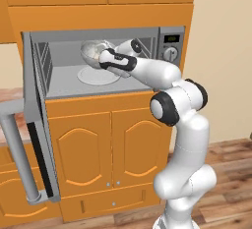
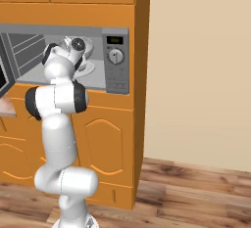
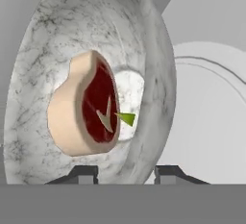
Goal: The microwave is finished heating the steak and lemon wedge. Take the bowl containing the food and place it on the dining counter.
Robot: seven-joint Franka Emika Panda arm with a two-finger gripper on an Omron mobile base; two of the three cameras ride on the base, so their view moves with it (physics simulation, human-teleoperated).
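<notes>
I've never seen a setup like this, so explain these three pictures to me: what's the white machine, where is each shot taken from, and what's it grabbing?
The white jointed machine is a robot arm reaching into an open grey-framed microwave. Two pictures come from cameras behind it, left and right. The third looks along its claw, whose dark tips straddle the rim of a mottled whitish stone bowl, tilted, holding a red-brown steak and a small green wedge. A flat white round plate lies on the microwave floor. The grip looks closed on the bowl.
</notes>
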